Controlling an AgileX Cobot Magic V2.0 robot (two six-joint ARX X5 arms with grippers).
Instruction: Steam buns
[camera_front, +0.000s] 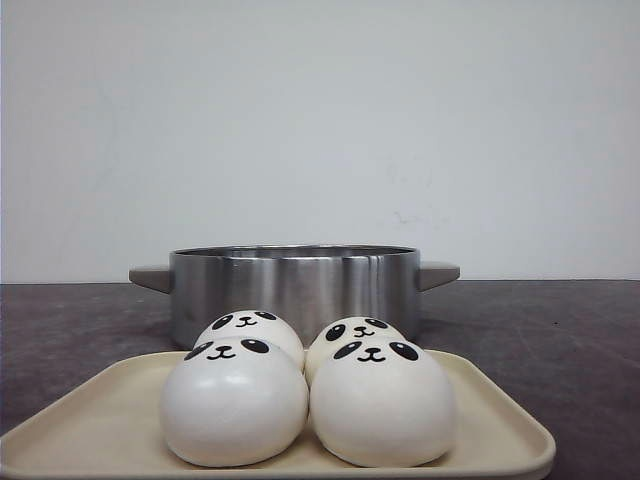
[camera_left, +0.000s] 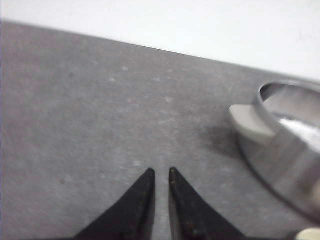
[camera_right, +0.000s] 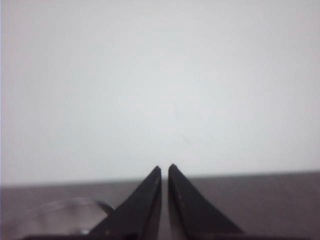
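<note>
Several white panda-faced buns sit on a cream tray (camera_front: 100, 420) at the front: front left bun (camera_front: 233, 400), front right bun (camera_front: 382, 402), back left bun (camera_front: 252, 333), back right bun (camera_front: 352, 337). Behind them stands a steel pot (camera_front: 295, 285) with grey handles. Neither gripper shows in the front view. My left gripper (camera_left: 160, 172) is shut and empty over the dark table, with the pot (camera_left: 290, 145) off to one side. My right gripper (camera_right: 164, 168) is shut and empty, facing the white wall.
The dark grey table (camera_front: 560, 340) runs to a white wall (camera_front: 320, 120) behind. The pot's grey handle (camera_left: 247, 122) juts toward my left gripper. A curved shiny rim (camera_right: 65, 212) shows low in the right wrist view.
</note>
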